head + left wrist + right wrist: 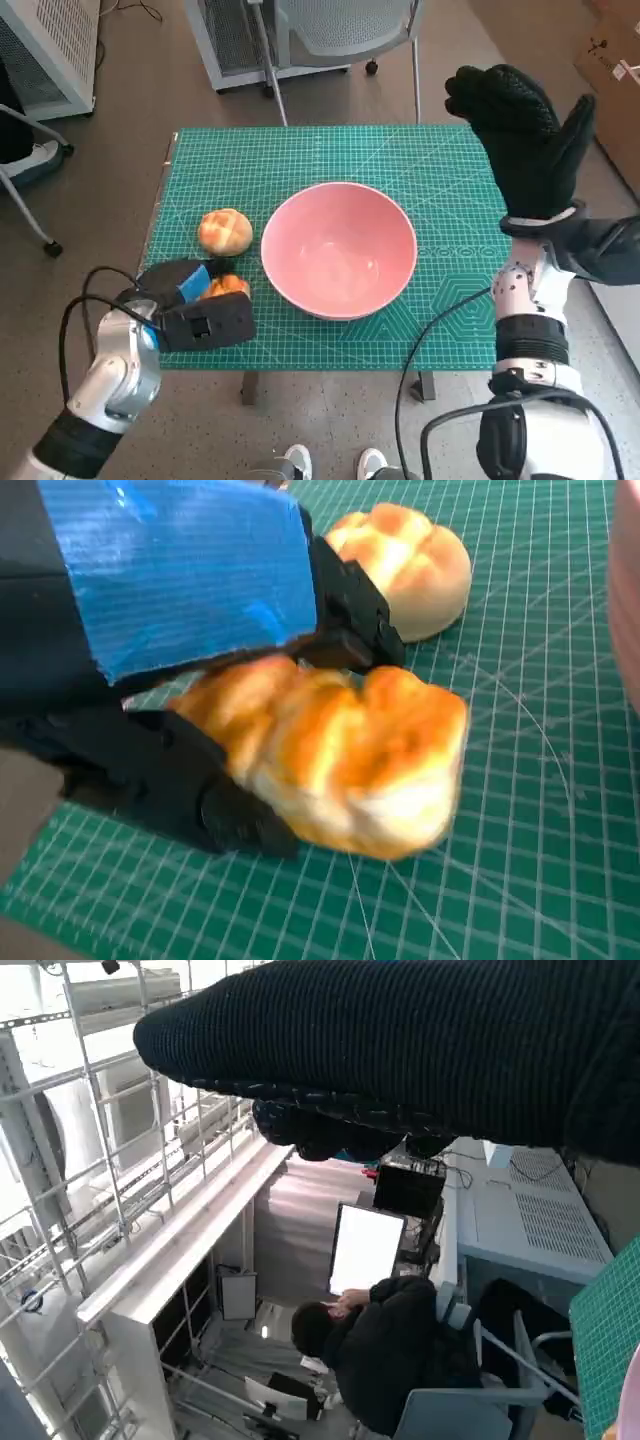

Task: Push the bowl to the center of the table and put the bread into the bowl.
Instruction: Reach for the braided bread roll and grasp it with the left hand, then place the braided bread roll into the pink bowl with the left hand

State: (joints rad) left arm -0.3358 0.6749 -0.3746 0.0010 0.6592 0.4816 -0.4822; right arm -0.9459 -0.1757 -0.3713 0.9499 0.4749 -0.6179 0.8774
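Already near the middle of the green gridded cutting mat (pixel 450 180): the wide pink plastic bowl (pixel 339 249), holding nothing yet. Clamped between the black fingers (pixel 200 800) of the blue-taped left hand (pixel 190 290): a golden bread roll (pixel 340 765), low over the mat beside the bowl, with a second round bun (pixel 225 232) lying just beyond. Raised clear with fingers apart: the gloved right hand (pixel 525 140); left to do, carrying the roll over the rim and dropping it in.

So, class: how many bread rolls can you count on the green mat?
2. One round roll lies free on the mat, left of the pink bowl. The other roll is gripped by the left hand, just nearer the table's front edge. None seems hidden.
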